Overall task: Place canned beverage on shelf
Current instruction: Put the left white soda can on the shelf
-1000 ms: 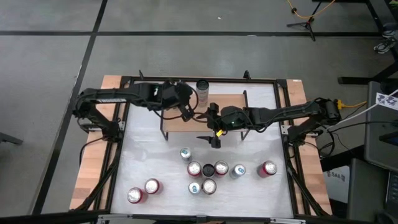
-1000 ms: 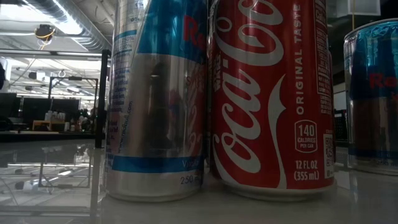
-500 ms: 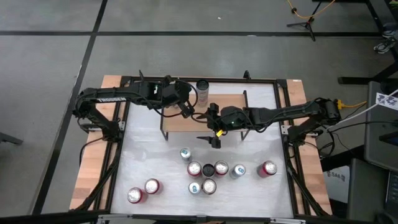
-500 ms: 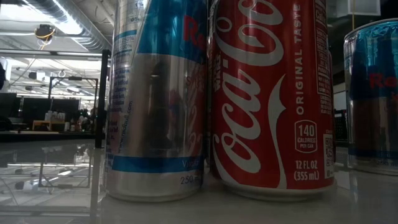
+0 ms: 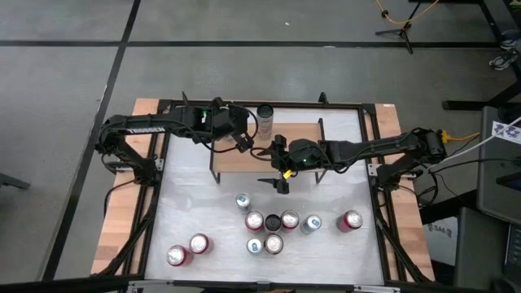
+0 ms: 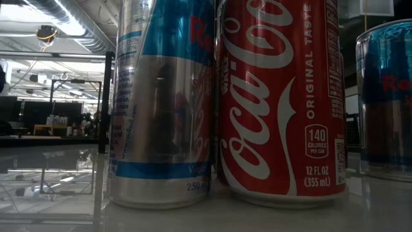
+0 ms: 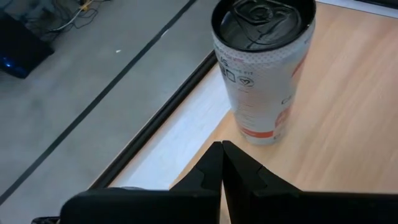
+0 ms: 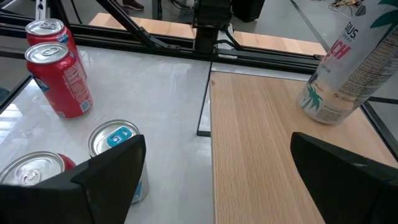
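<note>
The shelf [image 5: 236, 161], a wood plank on black legs, stands at the table's far middle. A tall white can [image 5: 264, 120] stands upright on its base near the shelf's far edge, also visible in the left wrist view [image 7: 264, 68] and the right wrist view [image 8: 348, 62]. My left gripper [image 5: 246, 146] is shut and hovers over the shelf's left part, short of this can, touching nothing. My right gripper [image 5: 273, 163] hangs open over the shelf's near edge with nothing between its fingers [image 8: 106, 180].
Several cans stand on the white table in front of the shelf: a cluster [image 5: 273, 221], a red one to the right [image 5: 350, 220] and two red ones at the near left [image 5: 187, 249]. A silver-blue can [image 6: 161, 103] and a red cola can [image 6: 280, 96] fill the low view.
My left gripper has turned slightly at the wrist above the shelf's left part and stays shut. The cans and my right gripper have kept still.
</note>
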